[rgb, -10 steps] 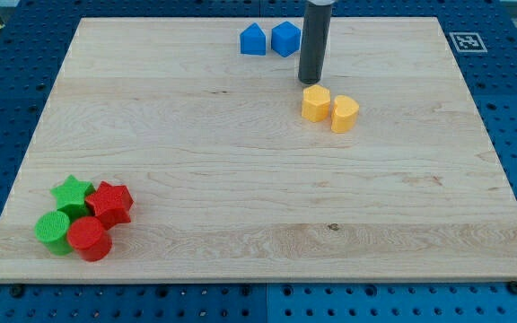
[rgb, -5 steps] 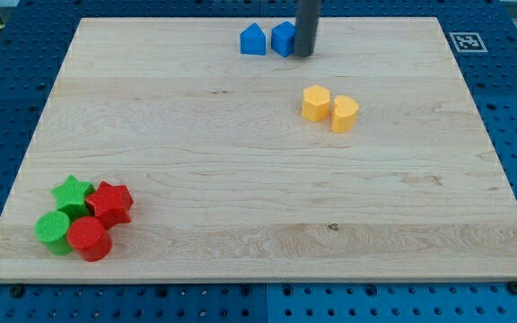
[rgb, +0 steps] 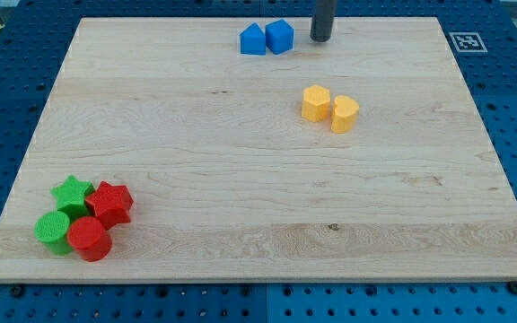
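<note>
My tip [rgb: 320, 39] rests on the wooden board [rgb: 240, 179] near the view's top edge, a short gap to the right of two blue blocks. The nearer blue block [rgb: 279, 37] looks cube-like and touches a blue house-shaped block [rgb: 253, 39] on its left. Below the tip, apart from it, lie two yellow blocks side by side: a hexagonal one [rgb: 315, 103] and a heart-shaped one [rgb: 345, 114]. The tip touches no block.
At the view's bottom left sits a tight cluster: a green star [rgb: 73, 192], a green cylinder [rgb: 53, 231], a red star-like block [rgb: 110, 203] and a red cylinder [rgb: 89, 239]. A marker tag [rgb: 468, 41] lies off the board's top right corner.
The tip moved from just above the yellow blocks up to the blue blocks, nudged the right blue block leftward, then shifted up and right, away from it.
</note>
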Available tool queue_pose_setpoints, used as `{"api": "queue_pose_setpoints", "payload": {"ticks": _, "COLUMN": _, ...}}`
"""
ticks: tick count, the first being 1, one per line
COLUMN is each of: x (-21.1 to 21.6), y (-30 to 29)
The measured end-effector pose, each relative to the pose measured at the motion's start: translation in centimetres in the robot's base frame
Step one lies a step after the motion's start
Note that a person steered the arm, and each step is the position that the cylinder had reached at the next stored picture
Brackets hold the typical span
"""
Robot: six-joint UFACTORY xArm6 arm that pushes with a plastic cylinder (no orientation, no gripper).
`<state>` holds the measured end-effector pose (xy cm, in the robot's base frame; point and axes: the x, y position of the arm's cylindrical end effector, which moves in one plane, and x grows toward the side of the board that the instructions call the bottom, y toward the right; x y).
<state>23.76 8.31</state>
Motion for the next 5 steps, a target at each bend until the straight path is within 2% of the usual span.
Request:
{"api": "queue_pose_setpoints", "payload": {"ticks": 1, "x": 0.0, "y": -2.0}}
{"api": "queue_pose_setpoints", "payload": {"ticks": 3, "x": 0.2, "y": -2.2}}
{"api": "queue_pose_setpoints", "payload": {"ticks": 5, "x": -0.1, "y": 5.2}}
